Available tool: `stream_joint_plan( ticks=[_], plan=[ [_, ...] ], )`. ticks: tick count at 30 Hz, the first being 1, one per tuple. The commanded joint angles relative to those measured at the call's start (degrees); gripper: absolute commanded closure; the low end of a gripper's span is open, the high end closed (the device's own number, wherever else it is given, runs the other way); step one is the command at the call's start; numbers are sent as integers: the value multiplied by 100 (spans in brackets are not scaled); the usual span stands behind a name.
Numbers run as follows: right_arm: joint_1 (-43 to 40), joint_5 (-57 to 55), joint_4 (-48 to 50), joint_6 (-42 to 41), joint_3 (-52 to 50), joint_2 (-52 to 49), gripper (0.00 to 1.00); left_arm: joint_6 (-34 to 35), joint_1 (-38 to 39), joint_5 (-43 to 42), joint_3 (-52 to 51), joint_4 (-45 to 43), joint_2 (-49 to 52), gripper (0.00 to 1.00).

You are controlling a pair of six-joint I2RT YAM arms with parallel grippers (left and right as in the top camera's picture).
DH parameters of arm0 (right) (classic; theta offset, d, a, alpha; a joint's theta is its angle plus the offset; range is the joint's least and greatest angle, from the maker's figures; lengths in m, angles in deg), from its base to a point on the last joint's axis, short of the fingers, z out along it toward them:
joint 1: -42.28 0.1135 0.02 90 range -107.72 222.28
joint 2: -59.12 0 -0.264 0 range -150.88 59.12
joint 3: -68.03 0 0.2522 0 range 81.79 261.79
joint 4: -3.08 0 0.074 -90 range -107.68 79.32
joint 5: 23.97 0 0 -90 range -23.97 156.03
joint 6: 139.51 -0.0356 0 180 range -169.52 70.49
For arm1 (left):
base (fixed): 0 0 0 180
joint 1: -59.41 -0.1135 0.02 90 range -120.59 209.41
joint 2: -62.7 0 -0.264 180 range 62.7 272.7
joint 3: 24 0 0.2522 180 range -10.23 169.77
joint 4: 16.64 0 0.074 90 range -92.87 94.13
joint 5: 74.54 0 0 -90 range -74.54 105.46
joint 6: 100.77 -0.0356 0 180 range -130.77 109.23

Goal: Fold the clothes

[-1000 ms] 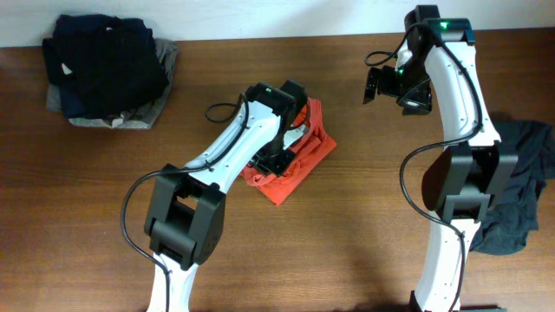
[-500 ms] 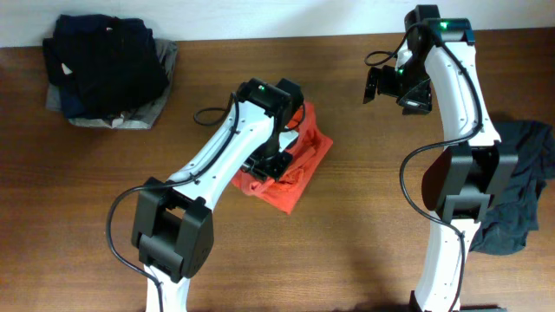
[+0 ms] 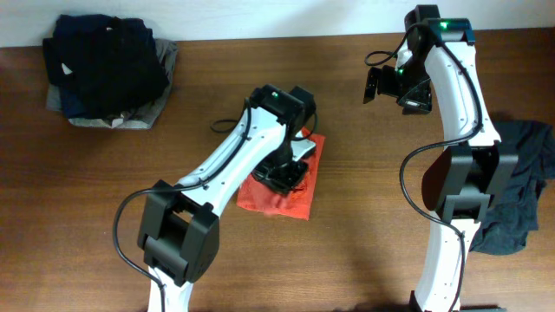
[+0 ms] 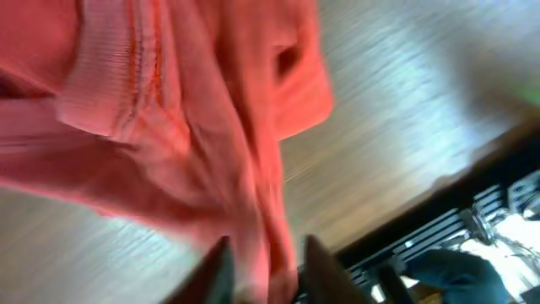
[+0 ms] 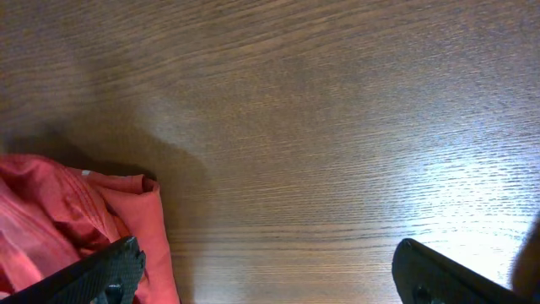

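Since a second ago the red garment (image 3: 279, 199) has gone from a ridged heap to a flatter slab at mid-worktop (image 3: 364, 234); the left gripper (image 3: 286, 173) has swung over it, so a fold seems just laid down, probably needing smoothing. Overhead, the arm hides the grasp; the left wrist view shows the gripper opening to let go of the red cloth. The right gripper (image 5: 266, 266) hangs released over bare wood; only overhead shows the dark pile (image 3: 108, 65) and the dark garment (image 3: 520, 204) waiting.
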Motion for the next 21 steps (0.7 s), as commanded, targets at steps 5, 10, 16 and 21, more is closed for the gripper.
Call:
stream_joint_plan(
  ticks=[5, 10, 16, 21],
  plan=[
    [33, -50, -4, 0, 48, 15, 1, -55, 304, -308, -42, -195, -133, 51],
    [33, 389, -83, 157, 48, 15, 1, 50, 111, -4, 101, -358, -258, 51],
    [101, 887, -238, 260, 48, 15, 1, 474, -894, 236, 640, -404, -614, 42],
    [507, 994, -328, 260, 48, 15, 1, 1014, -1775, 319, 654, -431, -678, 20]
  ],
)
